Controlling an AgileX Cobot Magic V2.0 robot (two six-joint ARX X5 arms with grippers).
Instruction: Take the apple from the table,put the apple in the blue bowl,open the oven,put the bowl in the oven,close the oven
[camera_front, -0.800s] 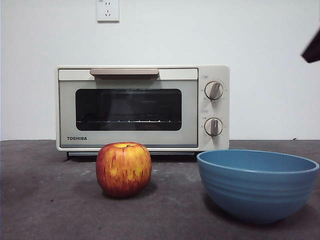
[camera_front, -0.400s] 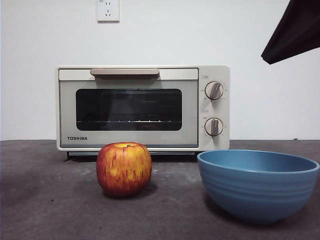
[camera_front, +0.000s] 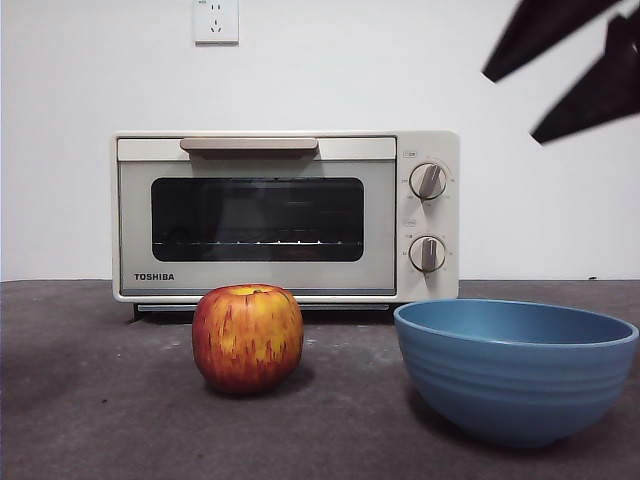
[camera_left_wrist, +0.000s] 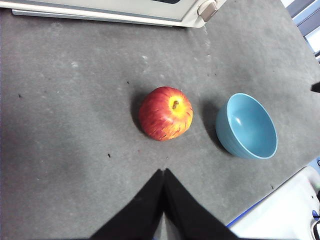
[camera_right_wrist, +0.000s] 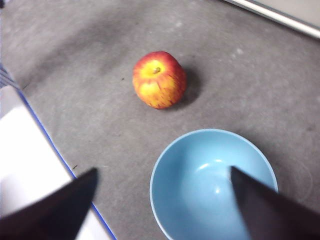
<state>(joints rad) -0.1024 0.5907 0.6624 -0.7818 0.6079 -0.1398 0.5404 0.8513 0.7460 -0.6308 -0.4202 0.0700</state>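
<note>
Red apple (camera_front: 247, 338) with yellow-orange streaks and a yellowish stem dimple sat upright on the dark grey surface (camera_front: 90, 400), in front of the cream TOSHIBA oven (camera_front: 285, 215), door shut. Empty blue bowl (camera_front: 515, 368) stood beside it, apart. Right tool (camera_right_wrist: 162, 197) hung high above the bowl, jaws spread wide. Left tool (camera_left_wrist: 163, 172) hung above the surface near the apple, jaws pressed together.

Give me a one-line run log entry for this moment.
apple: on table | blue bowl: empty | oven: shut | right gripper: open, above bowl | left gripper: shut, waiting
</note>
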